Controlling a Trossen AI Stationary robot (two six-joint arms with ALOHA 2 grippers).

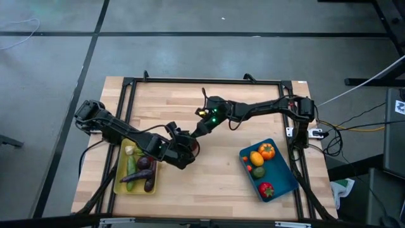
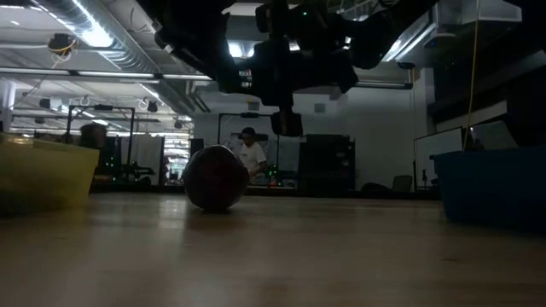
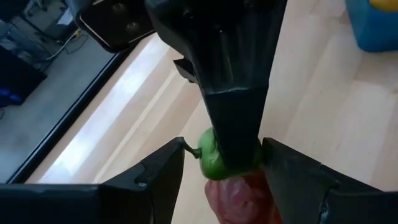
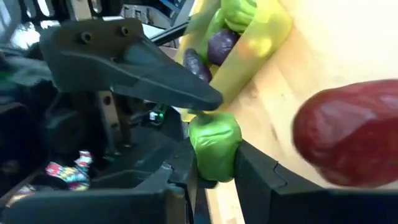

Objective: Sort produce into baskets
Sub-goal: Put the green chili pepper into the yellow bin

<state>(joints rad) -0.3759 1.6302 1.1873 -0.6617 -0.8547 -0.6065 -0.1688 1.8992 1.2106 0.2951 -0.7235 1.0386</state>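
A red produce piece lies on the table's middle (image 1: 191, 149); in the low view (image 2: 215, 177) its underside rests on the wood. My right gripper (image 4: 216, 177) reaches in from the far right (image 1: 197, 132) and is shut on a separate small green piece. My left gripper (image 3: 217, 186) is open at the green piece, one finger on either side of it, apart from it as far as shows. The yellow basket (image 1: 119, 180) holds a cucumber and eggplants. The blue basket (image 1: 288, 180) holds an orange, peppers and other pieces. My right gripper pinches the green piece between its two fingers. The fingers (image 3: 233, 118) slant down at it from the table's far right side. The red piece is well below the fingers and rests on the table.
The yellow basket's near corner (image 4: 261, 37) lies just left of the grippers. A black frame rail (image 1: 209, 81) runs around the table. Bare wood (image 1: 215, 183) lies between the two baskets. A person (image 2: 252, 153) stands in the room beyond the table.
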